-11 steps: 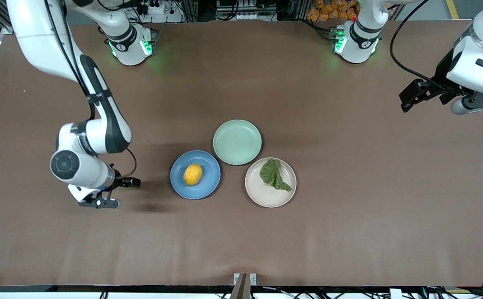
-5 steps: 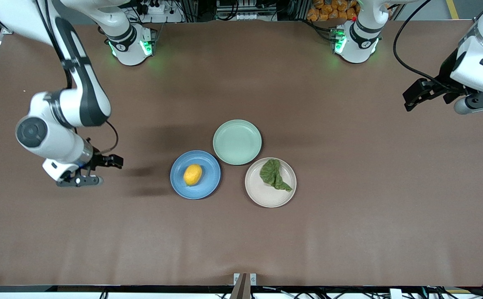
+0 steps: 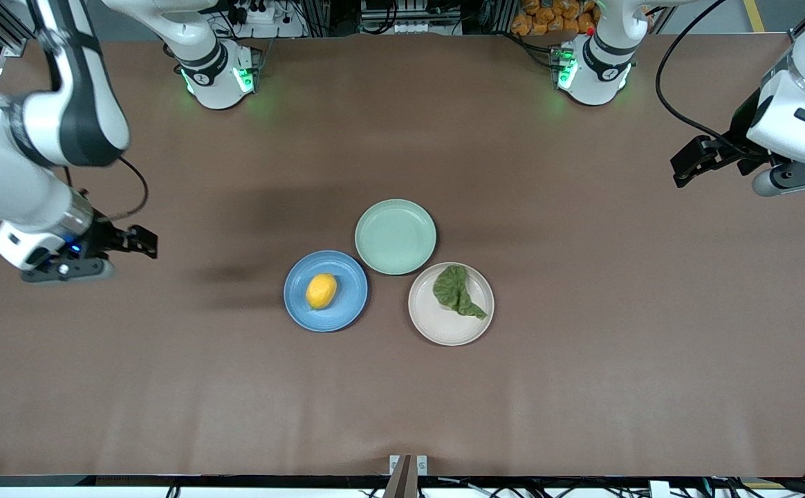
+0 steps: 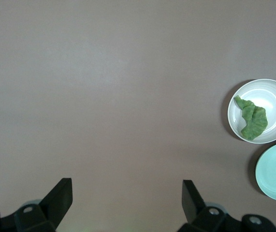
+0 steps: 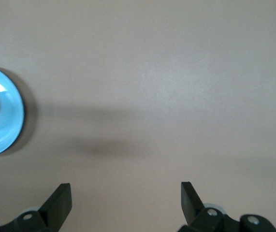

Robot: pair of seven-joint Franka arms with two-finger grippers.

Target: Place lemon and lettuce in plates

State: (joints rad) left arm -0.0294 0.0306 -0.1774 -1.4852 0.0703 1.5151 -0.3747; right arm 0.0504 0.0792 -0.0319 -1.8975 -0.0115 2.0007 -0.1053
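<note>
Nearest the front camera, the beige plate (image 3: 451,303) holds the lettuce leaf (image 3: 456,290), with its narrow tail reaching toward the rim. Just beside it, toward the right arm's end, the blue plate (image 3: 326,290) carries the lemon (image 3: 321,290) near its middle. A little farther off sits the pale green plate (image 3: 395,236), empty.

The right gripper (image 3: 136,242) hangs over bare table at its own end, fingers spread wide and holding nothing. The left gripper (image 3: 694,160) hangs over its end of the table, equally open and empty.

Both items look placed, so little risk remains. A jolt to the table could roll the lemon, or a low sweep could clip a rim.
</note>
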